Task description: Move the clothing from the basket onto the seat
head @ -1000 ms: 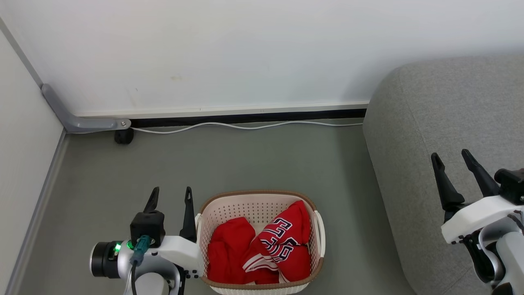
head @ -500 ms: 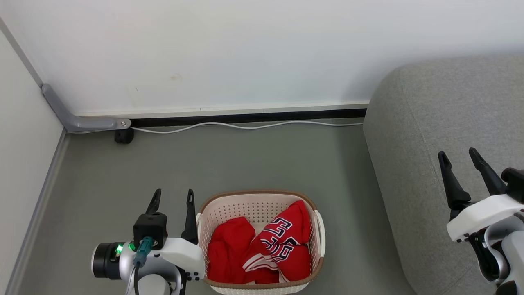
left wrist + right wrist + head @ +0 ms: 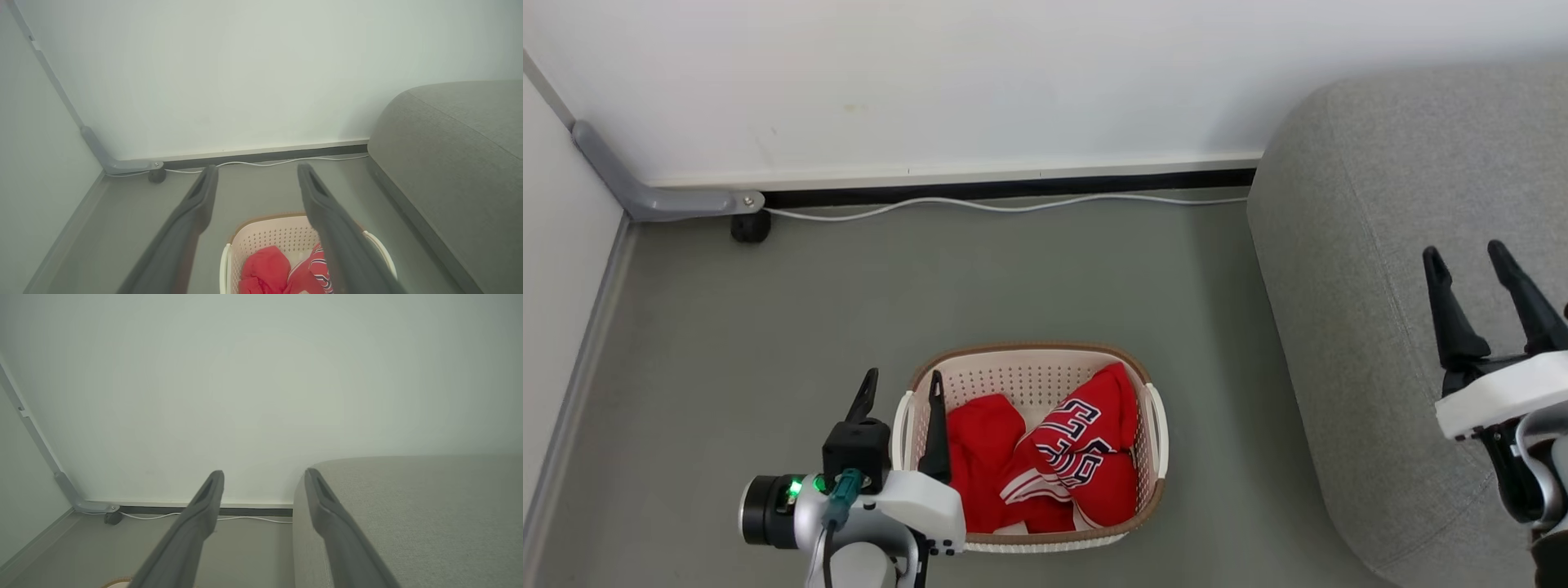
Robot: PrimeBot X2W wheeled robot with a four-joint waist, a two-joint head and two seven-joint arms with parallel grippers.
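Observation:
The cream basket (image 3: 1029, 367) stands on the grey floor with both red garments inside: a plain red one (image 3: 980, 445) on its left and the lettered jersey (image 3: 1082, 441) on its right. The basket (image 3: 265, 241) and its red garments (image 3: 265, 269) also show low in the left wrist view. My left gripper (image 3: 904, 377) is open above the basket's left rim, one finger over the inside, holding nothing. Its fingers (image 3: 196, 208) frame the floor. The grey sofa (image 3: 1380, 204) fills the right side. My right gripper (image 3: 1466, 251) hangs open over it, seen as spread fingers (image 3: 208, 498) beside the sofa (image 3: 408, 506).
A white wall runs along the back with a dark skirting strip and a white cable (image 3: 980, 204) on the floor. A grey bracket with a black caster (image 3: 750, 227) sits in the far-left corner. Open floor lies between basket and wall.
The head camera has shifted, so the whole scene sits differently. My left gripper has moved right, from beside the basket to over its left rim. The right gripper stays open over the sofa.

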